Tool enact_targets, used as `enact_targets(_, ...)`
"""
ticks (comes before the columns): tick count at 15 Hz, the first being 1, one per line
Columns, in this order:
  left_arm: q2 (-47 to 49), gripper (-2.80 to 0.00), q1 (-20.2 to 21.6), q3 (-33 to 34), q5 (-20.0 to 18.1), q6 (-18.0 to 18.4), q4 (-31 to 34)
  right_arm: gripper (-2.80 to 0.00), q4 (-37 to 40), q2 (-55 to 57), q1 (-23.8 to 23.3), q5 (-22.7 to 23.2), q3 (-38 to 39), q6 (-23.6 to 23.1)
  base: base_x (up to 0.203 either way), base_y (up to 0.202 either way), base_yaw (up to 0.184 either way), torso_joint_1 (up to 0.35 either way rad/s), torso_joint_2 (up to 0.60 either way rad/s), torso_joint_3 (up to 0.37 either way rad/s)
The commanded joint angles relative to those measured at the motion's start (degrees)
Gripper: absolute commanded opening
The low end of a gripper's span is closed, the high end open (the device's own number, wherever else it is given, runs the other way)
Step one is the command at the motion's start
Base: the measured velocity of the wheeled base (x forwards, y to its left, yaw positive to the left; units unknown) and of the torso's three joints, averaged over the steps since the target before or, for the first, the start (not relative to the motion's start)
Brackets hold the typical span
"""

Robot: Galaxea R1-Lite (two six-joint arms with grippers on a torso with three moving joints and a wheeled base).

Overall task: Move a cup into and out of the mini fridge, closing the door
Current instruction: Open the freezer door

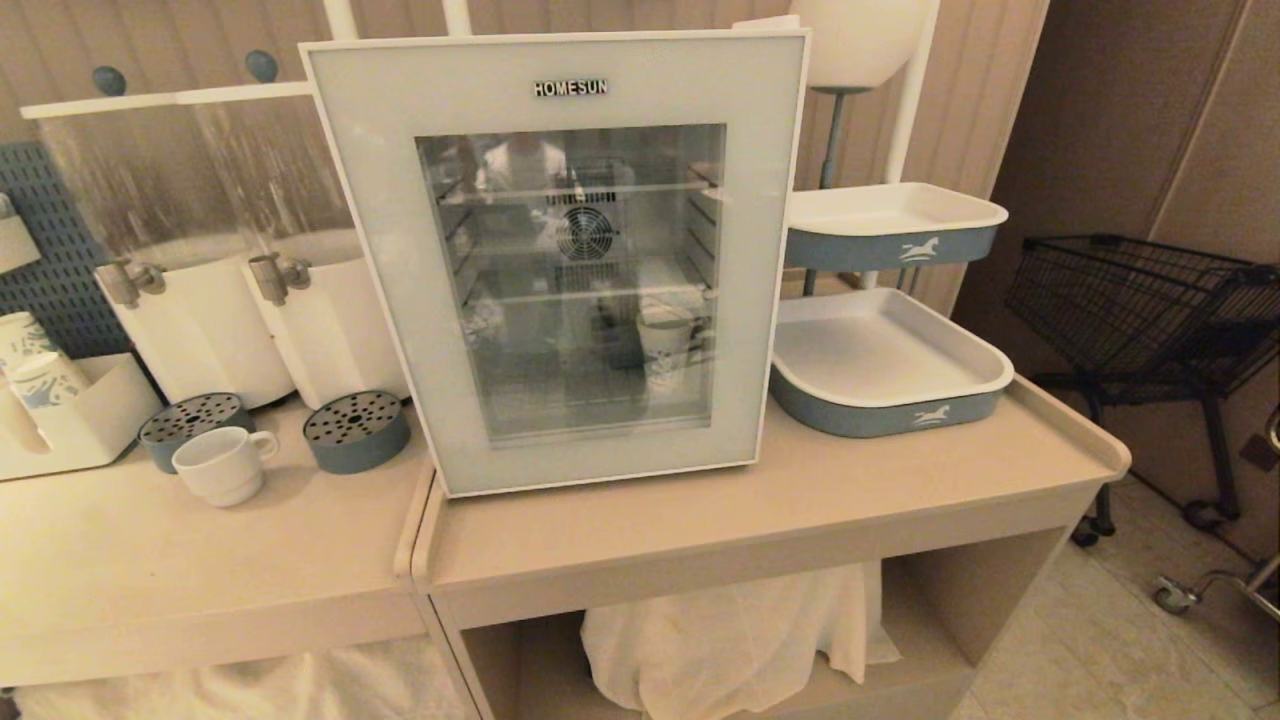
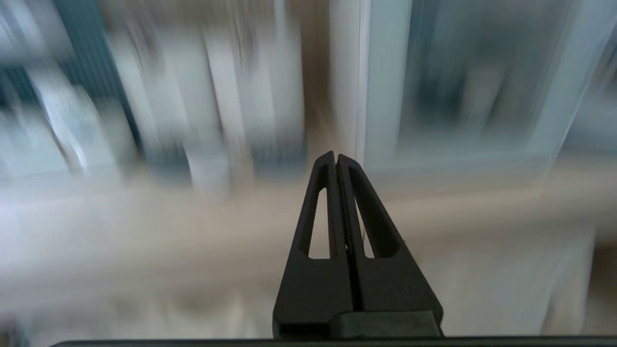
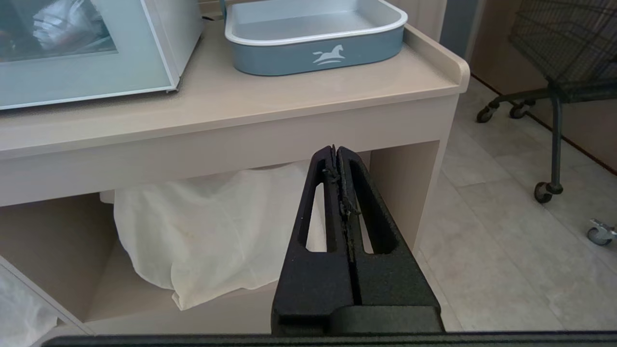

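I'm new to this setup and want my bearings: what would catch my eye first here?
The mini fridge dominates the middle of the counter, its door shut and a printed cup visible through the glass. To its left a white cup stands by two drink dispensers; to its right sit blue-sided trays. Both the left gripper and right gripper are shut and empty.

Left end effector (image 2: 336, 161) and right end effector (image 3: 336, 154), both closed, empty.

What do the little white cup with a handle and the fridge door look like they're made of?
The small white handled cup looks like glazed ceramic: thick rim, soft sheen. The pale blue-grey framed fridge door has a see-through, reflective window, probably glass; its smooth matte frame could be plastic or coated glass.
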Motion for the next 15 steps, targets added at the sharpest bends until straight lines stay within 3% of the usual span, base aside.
enact_targets(1,8.4,-2.80,-0.8,-19.9,0.2,-1.1,8.1,-2.80,0.0,0.1,0.0,0.0,0.0,0.0,0.000,0.000,0.000,0.000,0.00,0.000)
enact_targets(3,19.4,-2.80,-5.7,-42.2,0.4,-3.4,20.8,-2.80,0.0,0.1,0.0,0.0,0.0,0.0,0.000,0.000,0.000,0.000,0.00,0.000)
enact_targets(5,29.5,-2.80,-11.7,-55.7,0.9,-5.8,33.0,-2.80,0.0,0.1,0.0,0.0,0.0,0.0,0.000,0.000,0.000,0.000,0.00,0.000)
enact_targets(8,44.1,-2.80,-29.2,-65.4,5.1,-10.3,40.8,-2.80,0.0,0.1,0.0,0.0,0.0,0.0,0.000,0.000,0.000,0.000,0.00,0.000)
enact_targets(9,50.6,-2.80,-32.6,-67.3,5.9,-11.5,40.9,-2.80,0.0,0.1,0.0,0.0,0.0,0.0,0.000,0.000,0.000,0.000,0.00,0.000)
enact_targets(11,62.4,-2.80,-32.6,-70.0,4.0,-13.2,39.1,-2.80,0.0,0.1,0.0,0.0,0.0,0.0,0.000,0.000,0.000,0.000,0.00,0.000)
enact_targets(12,66.9,-2.80,-29.1,-70.8,-1.0,-13.6,38.0,-2.80,0.0,0.1,0.0,0.0,0.0,0.0,0.000,0.000,0.000,0.000,0.00,0.000)
enact_targets(13,69.9,-2.80,-23.7,-70.6,-9.9,-13.3,36.6,-2.80,0.0,0.1,0.0,0.0,0.1,0.0,0.000,0.000,0.000,0.000,0.00,0.000)
enact_targets(15,73.0,-2.80,-8.3,-65.4,-37.5,-8.1,29.6,-2.80,0.0,0.1,0.0,0.0,0.1,0.0,0.000,0.000,0.000,0.000,0.00,0.000)
